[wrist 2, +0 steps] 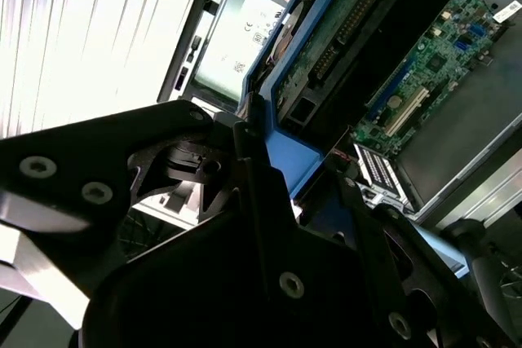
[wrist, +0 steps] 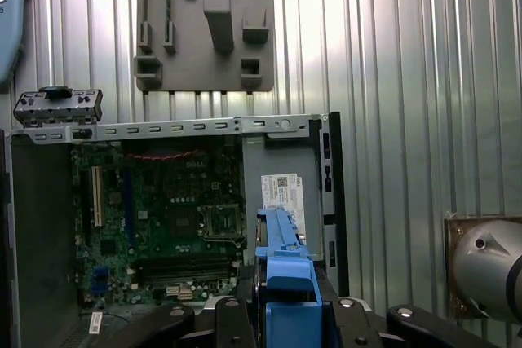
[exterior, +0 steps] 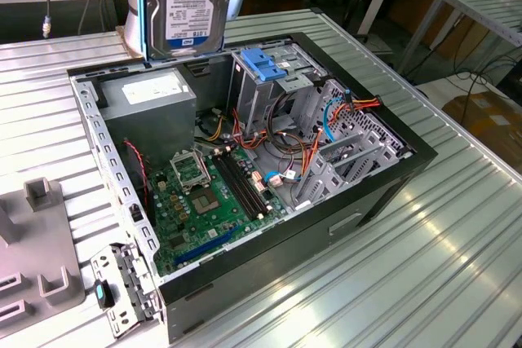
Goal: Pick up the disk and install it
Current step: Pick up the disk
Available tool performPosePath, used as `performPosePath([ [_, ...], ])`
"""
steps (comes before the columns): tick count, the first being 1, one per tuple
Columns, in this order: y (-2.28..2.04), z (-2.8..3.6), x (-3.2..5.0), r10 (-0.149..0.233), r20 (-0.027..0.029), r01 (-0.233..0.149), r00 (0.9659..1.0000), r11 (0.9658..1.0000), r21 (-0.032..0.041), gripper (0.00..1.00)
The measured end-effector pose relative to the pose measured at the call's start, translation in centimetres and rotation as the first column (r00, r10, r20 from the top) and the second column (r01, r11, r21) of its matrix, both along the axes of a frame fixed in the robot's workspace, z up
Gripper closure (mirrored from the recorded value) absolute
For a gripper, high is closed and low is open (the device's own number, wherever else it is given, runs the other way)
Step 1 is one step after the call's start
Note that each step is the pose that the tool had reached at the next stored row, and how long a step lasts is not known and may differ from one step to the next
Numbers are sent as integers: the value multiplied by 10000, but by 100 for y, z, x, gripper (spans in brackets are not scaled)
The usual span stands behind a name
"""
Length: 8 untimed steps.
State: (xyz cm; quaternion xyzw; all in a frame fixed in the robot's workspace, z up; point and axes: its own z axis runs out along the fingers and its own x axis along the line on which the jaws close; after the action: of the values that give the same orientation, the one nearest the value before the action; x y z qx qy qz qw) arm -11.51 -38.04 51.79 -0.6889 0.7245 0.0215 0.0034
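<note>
The disk (exterior: 190,7) hangs upright above the far corner of the open computer case (exterior: 383,193), its label facing the exterior view and its blue bracket along its edges. My gripper (wrist: 285,309) is shut on the disk, whose blue bracket (wrist: 281,262) sticks out between the black fingers (wrist: 231,319). In the second wrist view the gripper (wrist 2: 298,165) clamps the blue frame, with the disk's circuit-board side (wrist 2: 351,14) showing beyond it. The disk is over the grey power supply (exterior: 151,95), beside the metal drive cage with its blue plate (exterior: 265,67).
The motherboard (exterior: 212,193) lies on the case floor, with red, orange and blue cables (exterior: 326,120) by the cage. A grey fixture plate (exterior: 41,250) and a loose metal panel part (exterior: 122,283) lie on the ribbed table (exterior: 408,283) at the exterior view's left.
</note>
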Motion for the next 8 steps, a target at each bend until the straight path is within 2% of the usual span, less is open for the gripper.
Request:
performPosePath([
  [4, -28, -2, 5, 0, 0, 0, 10000, 10000, 0, 63],
  [8, -37, -2, 5, -1, -1, 1, 10000, 10000, -2, 63],
])
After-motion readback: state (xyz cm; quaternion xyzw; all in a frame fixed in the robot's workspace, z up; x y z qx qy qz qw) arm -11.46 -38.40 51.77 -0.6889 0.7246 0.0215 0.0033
